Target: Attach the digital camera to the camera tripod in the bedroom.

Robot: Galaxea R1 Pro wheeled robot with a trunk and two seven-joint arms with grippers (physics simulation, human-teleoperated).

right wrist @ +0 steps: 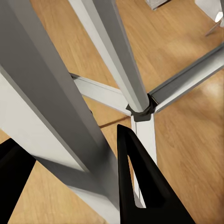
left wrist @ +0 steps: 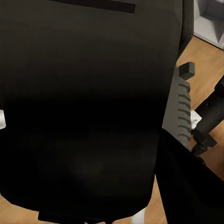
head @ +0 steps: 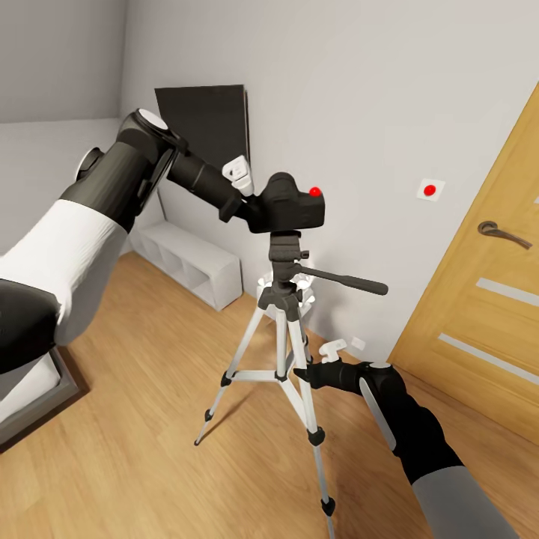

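Note:
The black digital camera [head: 293, 203], red dot on top, sits right on the black pan head of the camera tripod [head: 283, 314]. My left gripper [head: 258, 208] reaches in from the left and is shut on the camera's back end. In the left wrist view the camera body [left wrist: 84, 107] is a dark mass close to the lens. Low down, my right gripper [head: 303, 373] is shut around one silver tripod leg. The right wrist view has that leg [right wrist: 51, 107] between the gripper's [right wrist: 65, 140] two black fingers [right wrist: 140, 182]. The tripod's long handle [head: 352, 283] points right.
A wooden door [head: 479, 314] with a lever handle [head: 503, 233] stands at the right. A white wall plate [head: 430, 190] with a red dot is beside it. White cube shelves [head: 191, 262] and a dark wall TV [head: 206, 127] lie behind. A bed corner [head: 37, 389] is at the left.

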